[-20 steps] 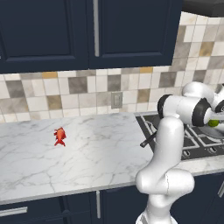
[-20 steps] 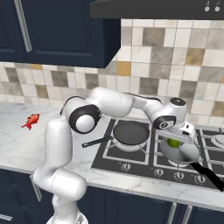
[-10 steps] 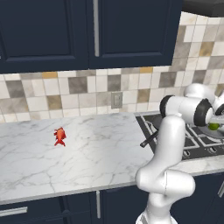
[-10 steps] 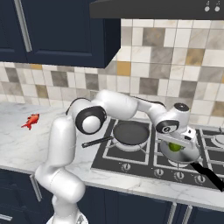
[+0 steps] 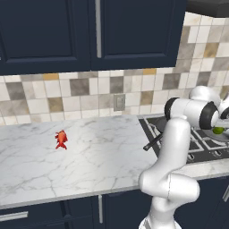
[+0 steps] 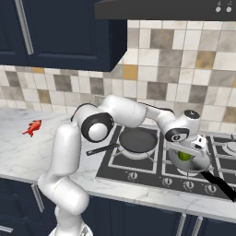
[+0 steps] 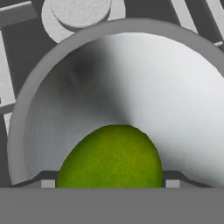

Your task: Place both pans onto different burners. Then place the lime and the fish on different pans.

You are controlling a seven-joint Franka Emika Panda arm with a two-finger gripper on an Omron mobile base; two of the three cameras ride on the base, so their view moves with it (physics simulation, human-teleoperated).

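Note:
The lime point(image 7: 111, 157) sits between my fingertips, and my gripper point(image 6: 185, 153) is shut on it low inside the pale grey pan point(image 6: 197, 166), which rests on a front burner of the cooktop point(image 6: 152, 169). I cannot tell whether the lime touches the pan floor point(image 7: 144, 83). The black pan point(image 6: 137, 139) stands on the burner to the left, its handle point(image 6: 102, 149) pointing out over the counter. Far to the left, the red-orange fish point(image 5: 61, 139) lies on the marble counter, also seen as the fish point(image 6: 32, 127). The lime point(image 5: 218, 130) shows at my hand near the right edge.
A bare burner point(image 7: 78, 11) lies just beyond the grey pan's rim. The grey pan's dark handle point(image 6: 216, 182) sticks out toward the front right. Tiled wall and dark cabinets stand behind the counter point(image 5: 89, 165); a hood hangs above the cooktop.
My gripper has come down with the lime into the grey pan. The fish and the black pan have not moved.

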